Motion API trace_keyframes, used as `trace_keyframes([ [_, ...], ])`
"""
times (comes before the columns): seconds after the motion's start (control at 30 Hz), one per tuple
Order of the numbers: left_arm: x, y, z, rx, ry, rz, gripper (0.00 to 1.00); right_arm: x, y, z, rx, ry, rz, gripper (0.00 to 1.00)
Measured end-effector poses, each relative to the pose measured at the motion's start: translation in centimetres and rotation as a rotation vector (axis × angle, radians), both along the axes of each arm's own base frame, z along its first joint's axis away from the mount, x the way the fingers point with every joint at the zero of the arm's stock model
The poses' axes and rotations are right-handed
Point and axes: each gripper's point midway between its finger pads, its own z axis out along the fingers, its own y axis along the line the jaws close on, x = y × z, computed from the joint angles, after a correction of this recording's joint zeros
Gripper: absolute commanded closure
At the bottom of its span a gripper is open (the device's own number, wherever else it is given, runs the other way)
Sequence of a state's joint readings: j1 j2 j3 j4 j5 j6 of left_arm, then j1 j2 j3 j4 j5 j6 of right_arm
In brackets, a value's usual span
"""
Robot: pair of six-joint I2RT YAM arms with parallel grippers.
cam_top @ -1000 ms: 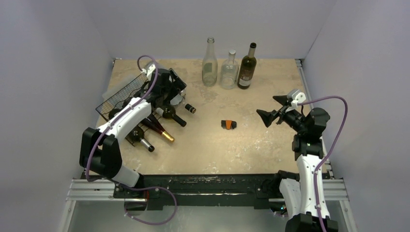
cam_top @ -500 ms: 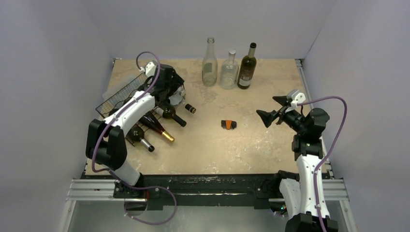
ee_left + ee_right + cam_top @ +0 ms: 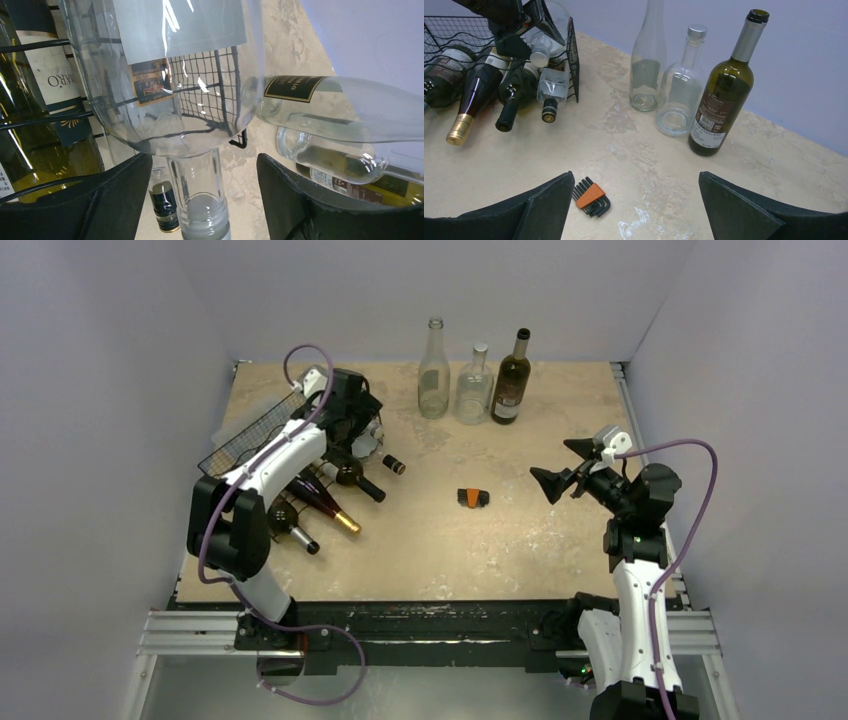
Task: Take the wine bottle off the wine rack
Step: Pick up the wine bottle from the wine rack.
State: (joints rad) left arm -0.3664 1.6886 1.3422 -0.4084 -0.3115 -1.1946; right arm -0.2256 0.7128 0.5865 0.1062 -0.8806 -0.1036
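Left wrist: left claw (image 3: 204,162) straddles neck of clear wine bottle (image 3: 170,75).

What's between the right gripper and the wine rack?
Between right gripper and rack: an orange hex key set, clearest in the top view.

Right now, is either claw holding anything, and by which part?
Nothing is held yet. The left gripper straddles the neck of the clear bottle on the wine rack, fingers clear of the glass. The right gripper is open and empty.
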Motion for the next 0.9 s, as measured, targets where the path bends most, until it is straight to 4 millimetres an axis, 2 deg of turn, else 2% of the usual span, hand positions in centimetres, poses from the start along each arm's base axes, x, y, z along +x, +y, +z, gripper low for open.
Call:
trace_keyframes([
  [0.13,0.5,0.0,1.1,-0.006,0.009,0.026,0.26,0.0,0.0,0.0,0.0,0.0,0.0,0.01],
  [0.2,1.0,-0.1,1.4,-0.016,0.014,0.037,0.3,0.0,0.0,0.0,0.0,0.0,0.0,0.01],
  [0.4,0.8,-0.1,-0.6,-0.018,0.078,0.057,0.39,0.0,0.0,0.0,0.0,0.0,0.0,0.01],
  [0.53,1.0,-0.2,-0.7,-0.035,0.079,0.064,0.54,0.0,0.0,0.0,0.0,0.0,0.0,0.01],
  [0.7,0.4,-0.1,-1.4,-0.035,0.113,0.072,0.86,0.0,0.0,0.0,0.0,0.0,0.0,0.01],
  [0.77,0.5,0.0,-1.4,-0.04,0.115,0.076,0.96,0.0,0.0,0.0,0.0,0.001,0.0,0.01],
  [0.83,0.5,0.0,-1.4,-0.043,0.115,0.075,1.0,0.0,0.0,0.0,0.0,0.0,0.0,0.01],
  [0.9,0.5,-0.1,-1.3,-0.045,0.113,0.072,1.0,0.0,0.0,0.0,0.0,0.0,0.0,0.01],
])
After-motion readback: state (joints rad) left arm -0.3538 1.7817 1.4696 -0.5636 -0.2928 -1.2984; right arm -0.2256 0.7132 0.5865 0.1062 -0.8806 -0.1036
